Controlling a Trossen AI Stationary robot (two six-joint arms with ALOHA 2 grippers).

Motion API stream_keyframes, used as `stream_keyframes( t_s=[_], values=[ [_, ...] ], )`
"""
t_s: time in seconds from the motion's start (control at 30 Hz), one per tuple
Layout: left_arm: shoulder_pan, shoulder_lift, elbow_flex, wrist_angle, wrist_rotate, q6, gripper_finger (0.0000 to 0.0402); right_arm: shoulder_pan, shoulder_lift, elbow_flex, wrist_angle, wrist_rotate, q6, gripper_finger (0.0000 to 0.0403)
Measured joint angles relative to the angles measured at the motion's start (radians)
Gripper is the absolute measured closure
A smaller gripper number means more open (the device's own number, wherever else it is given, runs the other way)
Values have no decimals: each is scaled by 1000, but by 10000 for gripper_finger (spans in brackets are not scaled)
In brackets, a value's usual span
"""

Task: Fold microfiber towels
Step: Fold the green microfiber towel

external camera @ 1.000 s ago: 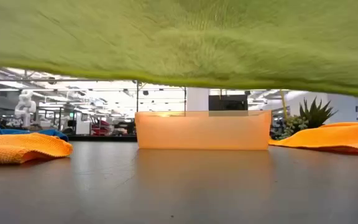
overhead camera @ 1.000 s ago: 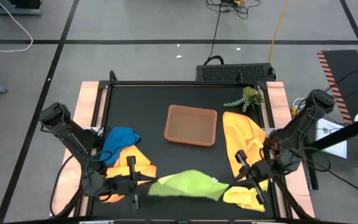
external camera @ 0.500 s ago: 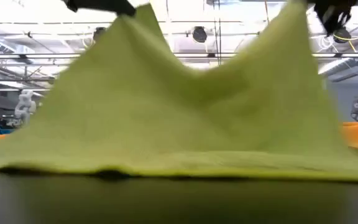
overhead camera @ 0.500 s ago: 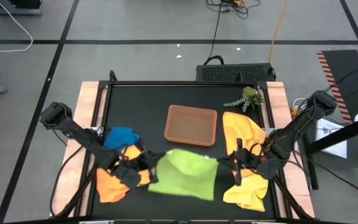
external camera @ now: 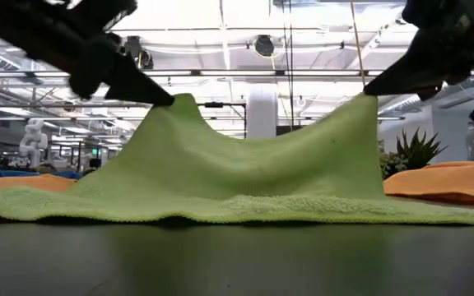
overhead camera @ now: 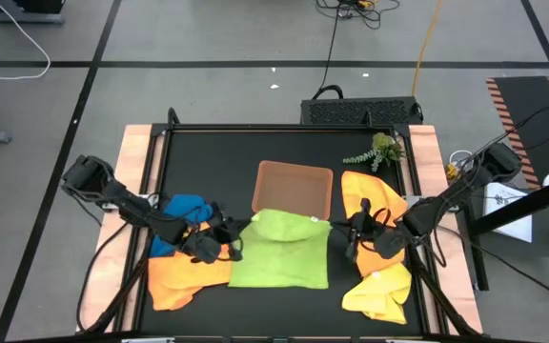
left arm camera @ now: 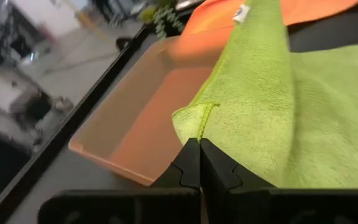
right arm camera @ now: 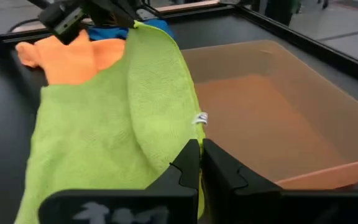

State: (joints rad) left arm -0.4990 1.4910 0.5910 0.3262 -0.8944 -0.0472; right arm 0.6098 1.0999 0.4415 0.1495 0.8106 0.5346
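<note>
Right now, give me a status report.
Left gripper, right gripper shut on lime towel corners. Far edge lifted beside tray.

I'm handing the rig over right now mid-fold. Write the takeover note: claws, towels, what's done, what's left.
Left claw: shut on one far corner of the lime green towel.
Right claw: shut on the other far corner.
Both corners are lifted near the brown tray; the towel's near edge lies on the table.
Waiting: orange towel and blue towel on the left, orange towel and yellow towel on the right.
Done: lime towel spread out. Left: fold it, then the rest.
</note>
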Motion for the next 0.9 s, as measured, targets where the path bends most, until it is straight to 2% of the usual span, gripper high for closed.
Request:
stream_keyframes(
  t_s=[0.17,0.37,0.53,0.67,0.9],
  values=[
    [-81,0,-74,148,11,122,401,22,50,-88,264,-121,-52,403],
    [-192,1,-100,146,38,107,401,61,209,-119,502,-223,-75,403],
    [-253,9,-100,139,87,84,401,85,337,-97,594,-289,-73,403],
    [-273,31,-100,138,155,44,401,108,408,-84,631,-293,-45,403],
    [-275,113,-100,158,306,-41,390,138,452,-80,646,-319,14,401]
  ],
)
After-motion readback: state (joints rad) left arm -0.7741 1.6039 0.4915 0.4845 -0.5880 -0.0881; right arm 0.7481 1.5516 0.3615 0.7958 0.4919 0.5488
